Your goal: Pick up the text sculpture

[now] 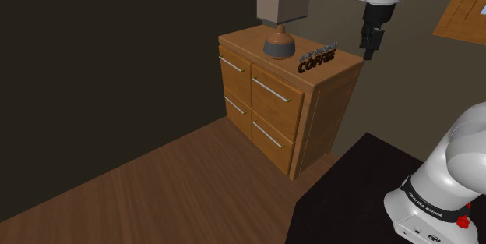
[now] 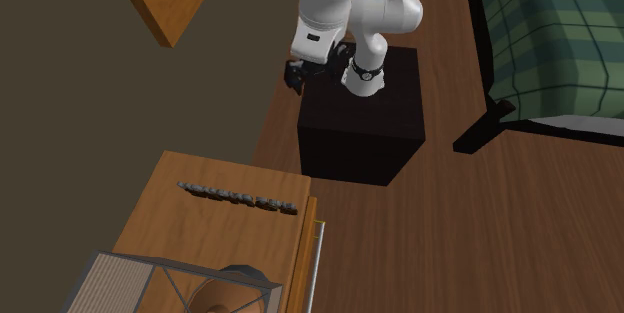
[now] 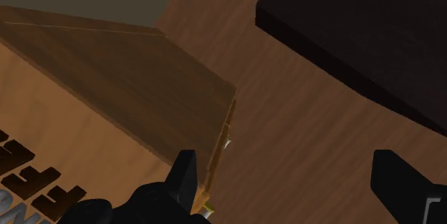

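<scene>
**Shoulder view: open claw off the surface's end**

Shows the text sculpture [image 1: 317, 59], dark letters reading COFFEE, standing on the wooden surface [image 1: 241, 38] toward its right end, near a lamp [image 1: 280, 20]. Puts the claw [image 1: 369, 50] in the air past that end, pointing down, apart from the sculpture and touching nothing. In the wrist view, catches both black fingers [image 3: 185, 172] spread wide, with nothing clasped between them, above the floor [image 3: 301, 122], the letters off beside one finger. In the second exterior view, sets the black stand [image 2: 365, 131] near the surface, beside a bed [image 2: 560, 31] with a green plaid cover
</scene>
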Controlling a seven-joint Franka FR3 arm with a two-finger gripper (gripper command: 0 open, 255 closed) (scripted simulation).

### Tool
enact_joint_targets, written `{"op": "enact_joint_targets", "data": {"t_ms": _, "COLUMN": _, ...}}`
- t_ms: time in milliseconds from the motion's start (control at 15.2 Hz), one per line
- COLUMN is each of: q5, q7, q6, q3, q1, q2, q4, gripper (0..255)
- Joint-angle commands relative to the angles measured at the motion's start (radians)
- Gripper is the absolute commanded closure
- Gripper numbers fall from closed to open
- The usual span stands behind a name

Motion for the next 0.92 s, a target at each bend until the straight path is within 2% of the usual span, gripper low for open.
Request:
{"op": "enact_joint_targets", "data": {"t_ms": 0, "q5": -0.016, "q7": -0.107, "q6": 0.040, "q3": -0.053, "q1": 0.016, "q2": 0.054, "q4": 0.029, "gripper": 0}}
{"op": "enact_joint_targets", "data": {"t_ms": 264, "q5": -0.012, "q7": -0.311, "q6": 0.125, "q3": -0.155, "q1": 0.060, "q2": 0.189, "q4": 0.106, "gripper": 0}}
{"op": "enact_joint_targets", "data": {"t_ms": 462, "q5": 0.024, "q7": -0.472, "q6": 0.184, "q3": -0.228, "q1": 0.097, "q2": 0.306, "q4": 0.179, "gripper": 0}}
{"op": "enact_joint_targets", "data": {"t_ms": 660, "q5": 0.093, "q7": -0.645, "q6": 0.235, "q3": -0.294, "q1": 0.129, "q2": 0.437, "q4": 0.263, "gripper": 0}}
{"op": "enact_joint_targets", "data": {"t_ms": 858, "q5": 0.195, "q7": -0.829, "q6": 0.270, "q3": -0.336, "q1": 0.139, "q2": 0.582, "q4": 0.360, "gripper": 0}}
